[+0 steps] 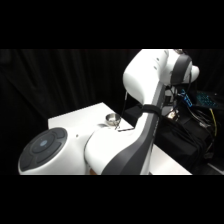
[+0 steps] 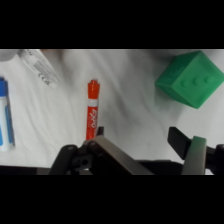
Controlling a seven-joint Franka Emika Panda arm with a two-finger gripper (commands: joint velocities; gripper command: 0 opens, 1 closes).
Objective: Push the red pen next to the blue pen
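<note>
The red pen (image 2: 92, 110), a red marker with white lettering, lies on the white table (image 2: 135, 105) and runs up and down in the wrist view. The blue pen (image 2: 4, 116) lies at the left edge of that view, roughly parallel to the red one and a good gap away. My gripper (image 2: 139, 136) hovers just below the red pen's lower end, open, with nothing between its fingers. Its left finger (image 2: 99, 132) is close beside that end. In the side view the arm (image 1: 145, 100) hides both pens.
A green toy block (image 2: 192, 77) sits at the upper right of the wrist view. A pale clear-and-white object (image 2: 37, 67) lies at the upper left. In the side view a small metal bowl (image 1: 111, 119) stands on the table (image 1: 75, 120) behind the arm.
</note>
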